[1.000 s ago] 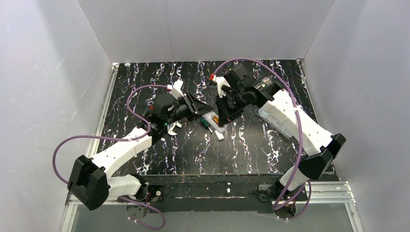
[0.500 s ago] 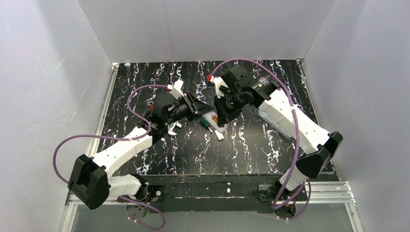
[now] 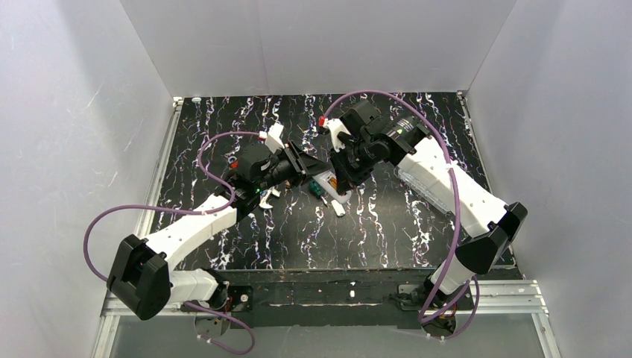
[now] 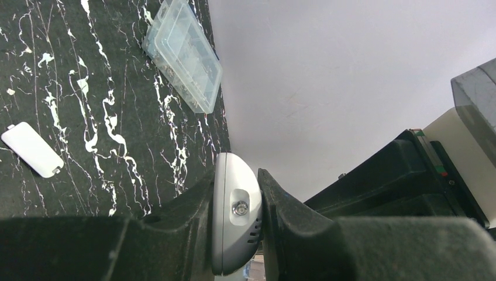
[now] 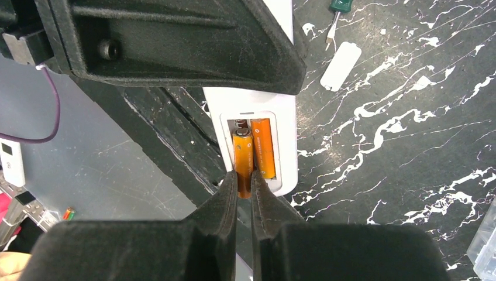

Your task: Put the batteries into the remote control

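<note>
Okay, starting up top: can see the left gripper (image 3: 302, 165) and right gripper (image 3: 341, 179) meeting over the middle of the table (image 3: 223, 127), with the remote control (image 3: 328, 183) held between them. Also spotting a green-handled screwdriver (image 3: 317, 192) and a white cover piece (image 3: 339, 209) lying just beside it. Can't make out finger positions from there. Moving to the left wrist: shows both fingers (image 4: 187, 205) squeezed against the remote's broad front and back faces, with a clear plastic box (image 4: 184, 55) on the table beyond. Switching to the right wrist: shows fingers (image 5: 225, 199) nearly pressed together, pinching the near end of one orange battery (image 5: 243, 158) sitting in the back recess. Looks like the other battery (image 5: 264, 146) lies flat right alongside, touching it.
</note>
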Robot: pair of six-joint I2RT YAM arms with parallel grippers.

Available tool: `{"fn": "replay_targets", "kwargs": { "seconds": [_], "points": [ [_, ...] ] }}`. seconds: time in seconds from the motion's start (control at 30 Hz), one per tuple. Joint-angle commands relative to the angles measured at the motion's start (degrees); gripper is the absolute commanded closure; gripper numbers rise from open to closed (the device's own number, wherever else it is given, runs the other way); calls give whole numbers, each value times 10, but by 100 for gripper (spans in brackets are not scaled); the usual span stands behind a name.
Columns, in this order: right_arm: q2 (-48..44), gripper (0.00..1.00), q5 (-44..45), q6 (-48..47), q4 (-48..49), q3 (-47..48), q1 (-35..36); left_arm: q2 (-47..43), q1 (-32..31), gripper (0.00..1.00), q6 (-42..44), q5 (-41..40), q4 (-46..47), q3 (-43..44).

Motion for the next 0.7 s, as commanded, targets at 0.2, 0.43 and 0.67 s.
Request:
{"fn": "replay_targets", "kwargs": {
  "seconds": [0.2, 0.43, 0.67],
  "points": [
    [9, 86, 35, -5, 10, 25, 1, -1, -1, 100, -41, 24, 85, 27],
    [4, 72, 31, -5, 20, 21, 0, 1, -2, 100, -47, 21, 93, 21],
    [-3, 67, 34, -5, 30, 20, 1, 2, -1, 100, -48, 21, 93, 17]
  ]
}}
